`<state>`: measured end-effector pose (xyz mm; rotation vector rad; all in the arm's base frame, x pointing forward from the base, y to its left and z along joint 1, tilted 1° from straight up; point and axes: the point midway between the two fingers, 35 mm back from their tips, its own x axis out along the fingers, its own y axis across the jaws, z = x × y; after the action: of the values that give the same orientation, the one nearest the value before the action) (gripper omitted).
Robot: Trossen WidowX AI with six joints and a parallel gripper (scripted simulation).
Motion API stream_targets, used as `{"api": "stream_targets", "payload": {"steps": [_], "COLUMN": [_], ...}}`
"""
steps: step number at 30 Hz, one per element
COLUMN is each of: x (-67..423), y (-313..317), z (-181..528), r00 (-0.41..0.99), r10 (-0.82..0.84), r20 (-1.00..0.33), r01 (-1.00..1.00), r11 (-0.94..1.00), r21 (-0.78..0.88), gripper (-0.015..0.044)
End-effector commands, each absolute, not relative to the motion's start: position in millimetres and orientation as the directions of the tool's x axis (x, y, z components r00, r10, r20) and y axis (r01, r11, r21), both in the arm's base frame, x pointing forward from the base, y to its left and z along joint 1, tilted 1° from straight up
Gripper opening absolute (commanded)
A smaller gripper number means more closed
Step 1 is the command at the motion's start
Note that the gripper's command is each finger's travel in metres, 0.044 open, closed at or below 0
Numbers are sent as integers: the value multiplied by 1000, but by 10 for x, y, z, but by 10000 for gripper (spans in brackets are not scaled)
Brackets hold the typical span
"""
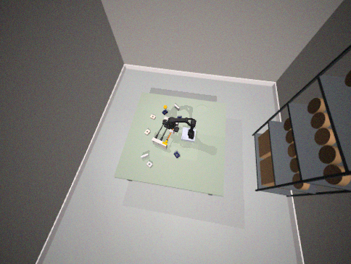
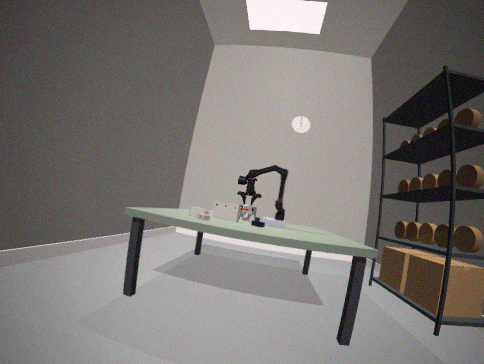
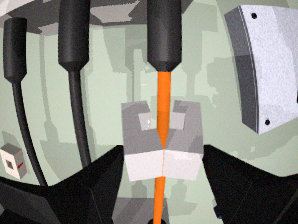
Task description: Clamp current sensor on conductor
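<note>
Tool partly open, fingertips against sensor sides, apparently gripping it.

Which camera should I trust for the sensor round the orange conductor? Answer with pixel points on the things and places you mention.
Wrist: the sensor (image 3: 142,140) straddles the orange conductor (image 3: 164,100) (image 1: 169,136) up close, both halves visible. Exterior shows it small beneath the gripper (image 2: 249,201) (image 3: 163,150); top shows only a pale speck there.
</note>
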<state>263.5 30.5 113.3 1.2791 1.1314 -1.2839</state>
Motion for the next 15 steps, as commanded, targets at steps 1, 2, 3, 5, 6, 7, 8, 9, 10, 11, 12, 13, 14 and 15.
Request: {"api": "stream_targets", "payload": {"steps": [1,2,3,5,6,7,8,9,10,11,12,13,14,15], "x": [2633,2633,2633,2633,2633,2633,2633,2633,2633,2633,2633,2633,2636,2643], "y": [313,313,313,313,313,313,313,313,313,313,313,313,317,327], "z": [1132,1132,1132,1132,1132,1132,1132,1132,1132,1132,1132,1132,1104,1020], "r00": [14,14,14,14,14,14,14,14,14,14,14,14,9,-6], "r10": [-18,-18,-18,-18,-18,-18,-18,-18,-18,-18,-18,-18,-16,-9], "r20": [-1000,-1000,-1000,-1000,-1000,-1000,-1000,-1000,-1000,-1000,-1000,-1000,-1000,-1000], "r01": [994,994,994,994,994,994,994,994,994,994,994,994,995,995], "r11": [-104,-104,-104,-104,-104,-104,-104,-104,-104,-104,-104,-104,-103,-102], "r21": [16,16,16,16,16,16,16,16,16,16,16,16,10,-5], "gripper": [315,341,368,420,440,440,440,440,440,440,440,440,440,440]}}
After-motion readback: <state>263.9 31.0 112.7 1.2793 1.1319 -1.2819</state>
